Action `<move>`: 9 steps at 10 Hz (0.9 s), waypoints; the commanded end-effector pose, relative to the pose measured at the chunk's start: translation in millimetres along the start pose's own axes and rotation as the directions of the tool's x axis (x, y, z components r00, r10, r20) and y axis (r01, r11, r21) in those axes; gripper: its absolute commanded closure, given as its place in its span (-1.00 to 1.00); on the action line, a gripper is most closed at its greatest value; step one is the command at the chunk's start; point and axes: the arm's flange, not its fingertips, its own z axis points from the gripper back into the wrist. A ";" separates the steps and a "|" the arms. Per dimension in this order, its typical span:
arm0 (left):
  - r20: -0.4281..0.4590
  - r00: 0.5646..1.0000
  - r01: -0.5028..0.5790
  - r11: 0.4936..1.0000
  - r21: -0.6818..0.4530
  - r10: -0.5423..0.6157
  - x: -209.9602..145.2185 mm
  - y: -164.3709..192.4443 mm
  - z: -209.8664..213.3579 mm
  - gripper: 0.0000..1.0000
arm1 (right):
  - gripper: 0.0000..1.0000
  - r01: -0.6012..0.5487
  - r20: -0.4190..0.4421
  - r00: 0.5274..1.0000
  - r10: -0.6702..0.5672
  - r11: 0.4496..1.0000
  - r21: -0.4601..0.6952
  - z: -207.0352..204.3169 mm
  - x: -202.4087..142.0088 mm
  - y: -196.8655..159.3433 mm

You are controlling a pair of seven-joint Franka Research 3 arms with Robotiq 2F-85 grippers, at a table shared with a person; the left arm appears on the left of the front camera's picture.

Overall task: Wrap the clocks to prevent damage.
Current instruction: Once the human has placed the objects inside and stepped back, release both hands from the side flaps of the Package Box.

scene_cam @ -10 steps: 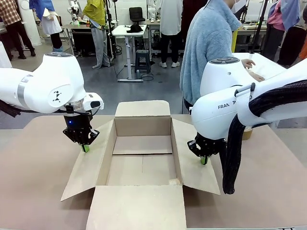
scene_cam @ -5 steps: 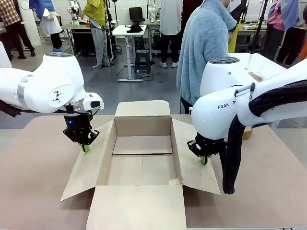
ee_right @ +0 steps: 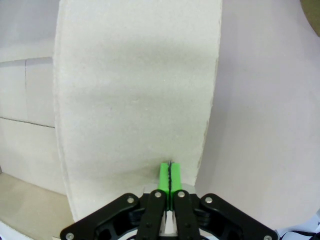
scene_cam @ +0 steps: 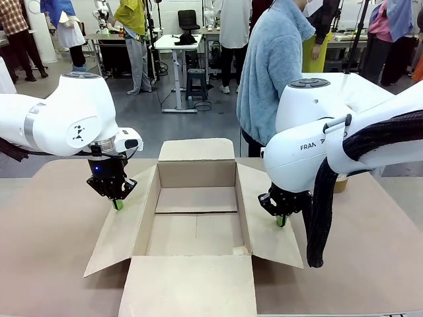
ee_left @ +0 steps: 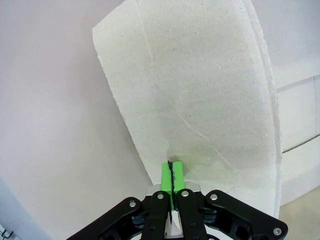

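Note:
The clocks are out of view. An open cardboard box [scene_cam: 196, 198] stands mid-table with its floor bare and all flaps spread outward. My left gripper [scene_cam: 117, 203] is shut, its green tips resting on the box's left flap [scene_cam: 122, 228]. In the left wrist view the left gripper [ee_left: 171, 170] has pads pressed together, nothing between them, touching that flap [ee_left: 200, 100]. My right gripper [scene_cam: 281, 221] is shut too, tips down on the right flap [scene_cam: 268, 228]. The right wrist view shows the right gripper [ee_right: 170, 172] with closed pads on that flap [ee_right: 135, 90].
A person in a light blue fleece [scene_cam: 274, 66] stands at the far side, turned away. A brownish object [scene_cam: 340, 183] sits partly hidden behind my right arm. A white sheet [scene_cam: 370, 92] lies at the back right. The brown table [scene_cam: 46, 244] has free room on both sides of the box.
The person at the far side has shifted left and drawn the hand off the white sheet. Both arms and the box have stayed still.

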 end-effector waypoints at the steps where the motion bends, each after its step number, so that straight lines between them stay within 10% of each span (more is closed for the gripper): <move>1: -0.004 1.000 0.003 1.000 0.012 -0.003 -1.4 0.5 -1.0 0.99 | 0.98 0.002 -0.003 1.000 -0.002 1.000 -0.009 -2.0 -1.5 -0.2; 9: -0.004 1.000 0.003 1.000 0.012 -0.003 -1.4 0.5 -1.0 0.99 | 0.98 0.002 -0.003 1.000 -0.002 1.000 -0.009 -2.0 -1.5 -0.2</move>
